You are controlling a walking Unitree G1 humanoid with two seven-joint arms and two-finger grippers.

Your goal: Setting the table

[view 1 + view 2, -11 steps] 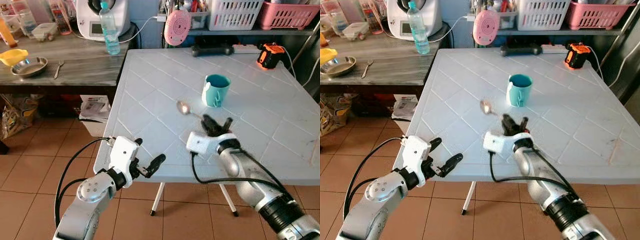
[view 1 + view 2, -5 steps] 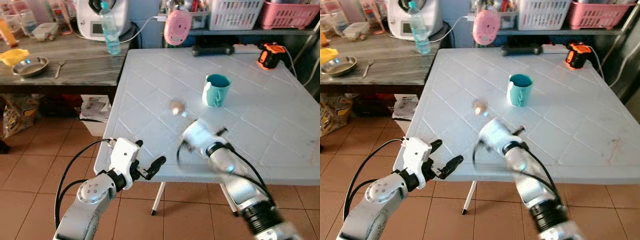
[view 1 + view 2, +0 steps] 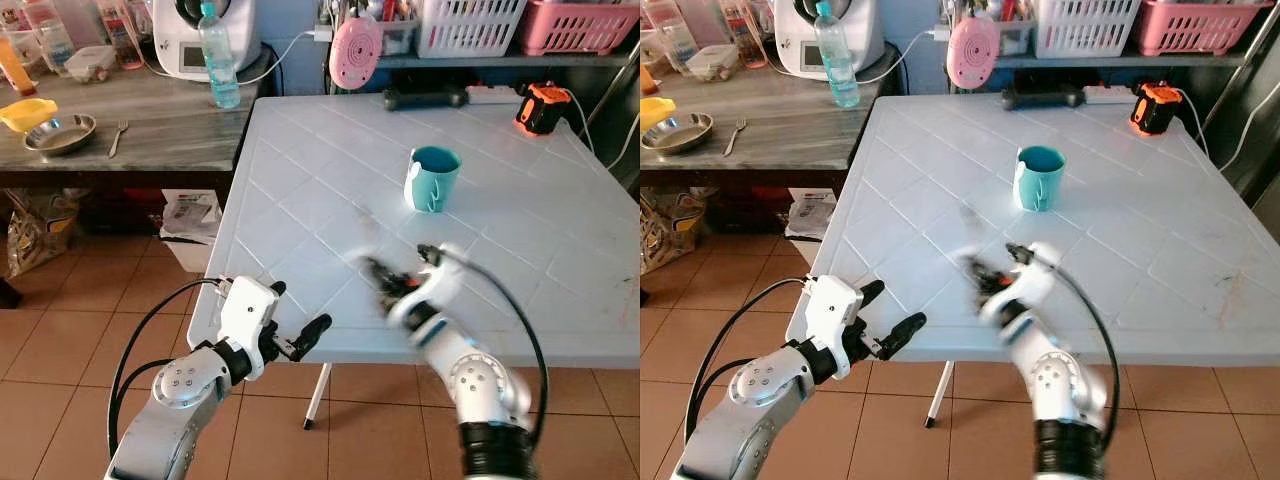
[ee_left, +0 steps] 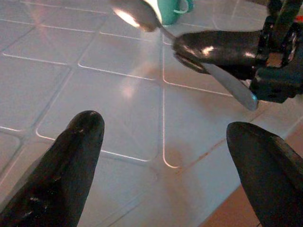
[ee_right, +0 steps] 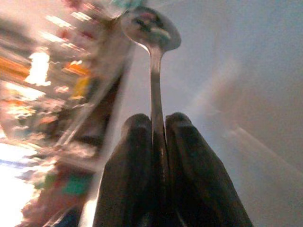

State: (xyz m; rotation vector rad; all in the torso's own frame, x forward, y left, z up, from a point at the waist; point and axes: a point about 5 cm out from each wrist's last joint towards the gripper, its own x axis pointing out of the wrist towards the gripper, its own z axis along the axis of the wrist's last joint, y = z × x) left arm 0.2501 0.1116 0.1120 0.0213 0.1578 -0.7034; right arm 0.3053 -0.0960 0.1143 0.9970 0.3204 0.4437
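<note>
On the far left a wooden counter (image 3: 150, 120) carries a yellow cup (image 3: 26, 112), a steel bowl (image 3: 60, 133) just beside it, a fork (image 3: 115, 138) near the bowl, and a water bottle (image 3: 218, 58) towards the back, in front of a white appliance (image 3: 200, 30). A pink round thing (image 3: 354, 52) hangs behind the far edge of the white table (image 3: 300, 190).

The left gripper (image 3: 298, 336) hovers just inside the table's near left edge, over the tabletop, its two fingers (image 4: 75, 156) spread wide apart with nothing between them. In its wrist view they frame the tabletop and the right gripper beyond.

The right gripper (image 3: 385, 278) is blurred in the head views, over the near middle of the table. Its fingers (image 5: 137, 156) are pressed together on the handle of a spoon (image 5: 152, 33), which sticks out past the fingertips with its bowl at the far end. In the left wrist view the spoon (image 4: 137, 12) is held above the tabletop, its handle passing through the black fingers and out behind them. Whether any part of the spoon touches the table, I cannot tell.

A teal mug (image 3: 432, 179) stands upright further back on the table, apart from the right gripper. At the far right corner sits an orange and black tape measure (image 3: 540, 108).
</note>
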